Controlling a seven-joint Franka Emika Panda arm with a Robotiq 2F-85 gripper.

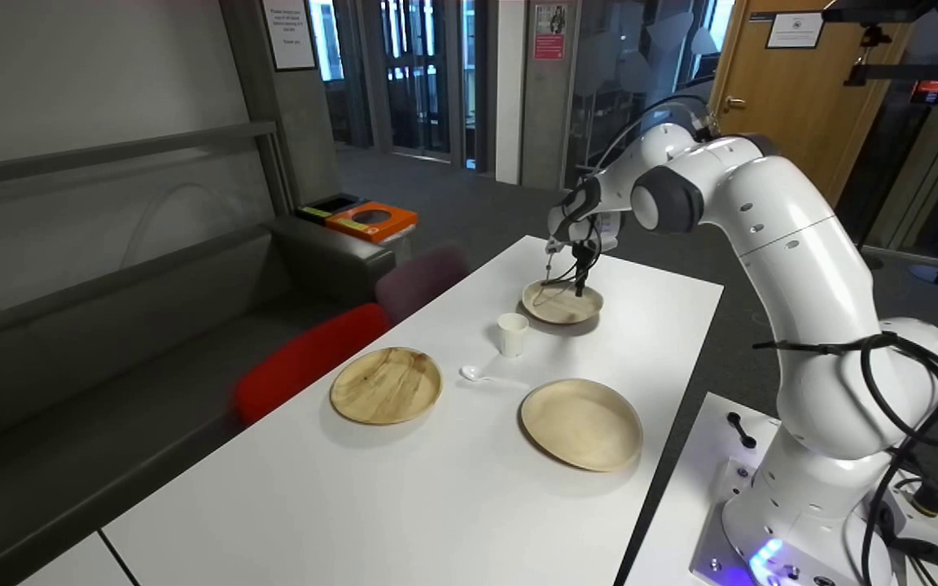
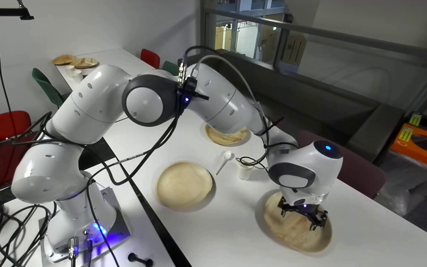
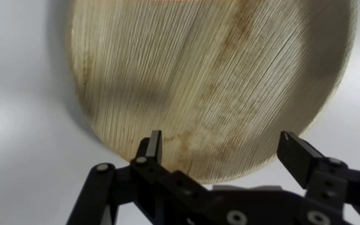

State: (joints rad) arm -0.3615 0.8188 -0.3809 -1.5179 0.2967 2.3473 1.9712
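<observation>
My gripper is open and empty, with its fingers wide apart in the wrist view (image 3: 220, 132). It points down over a round palm-leaf plate (image 3: 198, 72). This plate lies on the white table and shows in both exterior views (image 1: 552, 309) (image 2: 302, 239). In the wrist view the fingers overlap the plate's near edge; I cannot tell whether they touch it. The gripper also shows in both exterior views (image 1: 580, 286) (image 2: 300, 220). A white cup (image 1: 512, 335) stands beside this plate. A white spoon (image 1: 473, 373) lies beside the cup.
Two more round plates lie on the table (image 1: 339, 521): a pale one (image 1: 581, 425) near the arm's base and a streaked one (image 1: 387, 387) by the red chair (image 1: 306, 358). An orange-topped bin (image 2: 421, 144) stands beyond the table. Cables hang from the arm.
</observation>
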